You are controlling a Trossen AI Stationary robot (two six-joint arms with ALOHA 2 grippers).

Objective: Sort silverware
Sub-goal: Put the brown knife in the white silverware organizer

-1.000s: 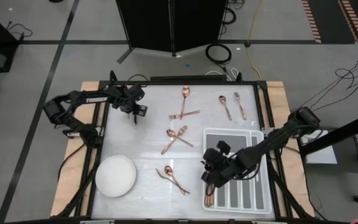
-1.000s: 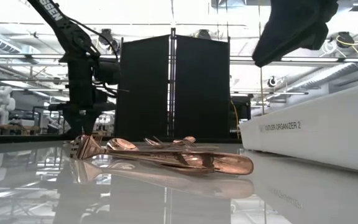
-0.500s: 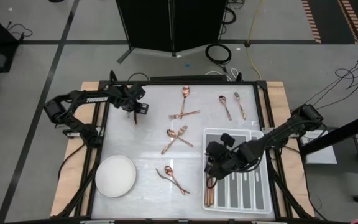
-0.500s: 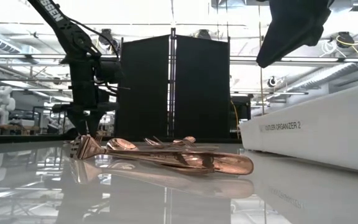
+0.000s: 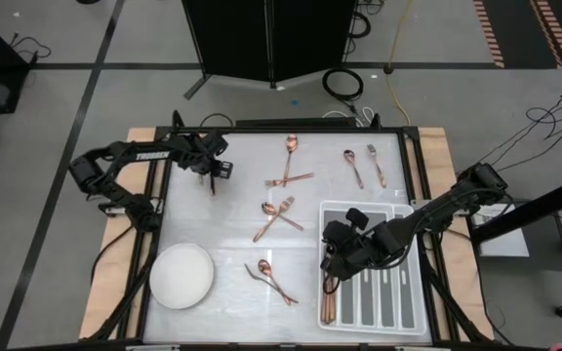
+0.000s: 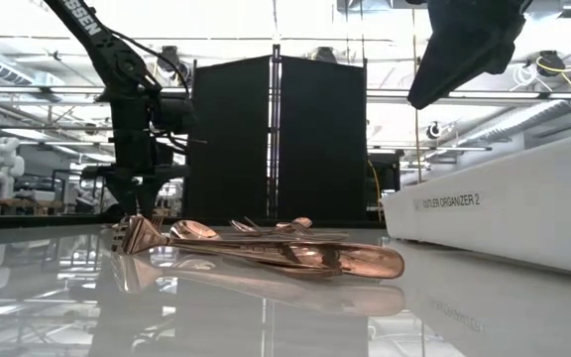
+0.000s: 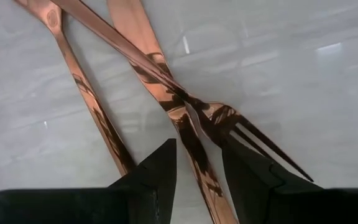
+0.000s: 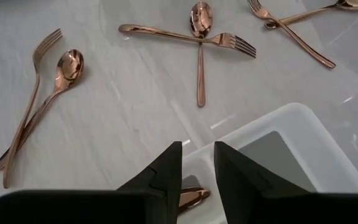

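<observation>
The left gripper (image 7: 197,165), jaws slightly parted, straddles a knife (image 7: 166,99) beneath a fork (image 7: 229,121). The right gripper (image 8: 197,165), narrowly parted and empty, hangs over the tray (image 5: 413,317).

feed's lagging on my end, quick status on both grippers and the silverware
Left gripper open over crossed silverware. Right gripper empty above the tray edge. Nothing in the way.

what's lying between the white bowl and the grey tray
In the high view, a crossed copper spoon and fork lie on the table between the white bowl and the grey tray; the stretch is otherwise bare.
</observation>
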